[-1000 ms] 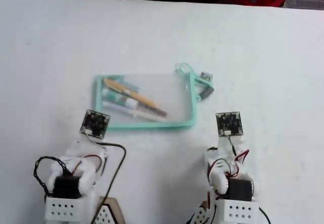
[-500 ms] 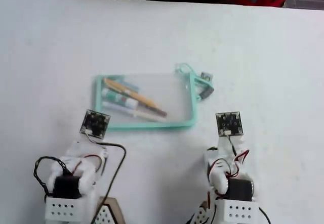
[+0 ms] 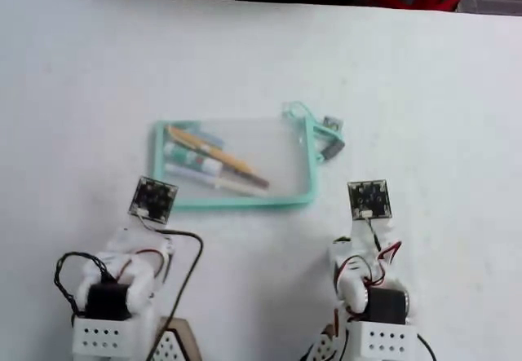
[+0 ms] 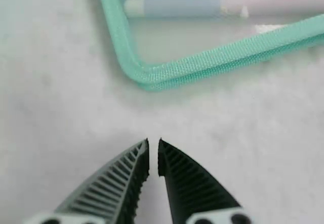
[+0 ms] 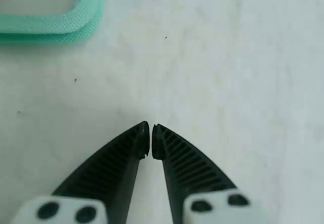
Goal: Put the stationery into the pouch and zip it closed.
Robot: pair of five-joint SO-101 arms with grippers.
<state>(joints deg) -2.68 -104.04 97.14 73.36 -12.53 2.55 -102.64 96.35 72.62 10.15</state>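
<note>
One teal-edged clear pouch (image 3: 236, 204) holds three pens (image 3: 220, 157). Beside its corners, the left gripper (image 4: 153, 145) and right gripper (image 5: 151, 133) each have their fingers pressed together, holding nothing.

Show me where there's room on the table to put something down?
Lots of room on the table behind the pouch, up to the far edge, and on both sides of it. A smaller patch lies between the left arm and the right arm. It is crowded at the pouch's near corners, where the left tool and right tool sit close.
</note>
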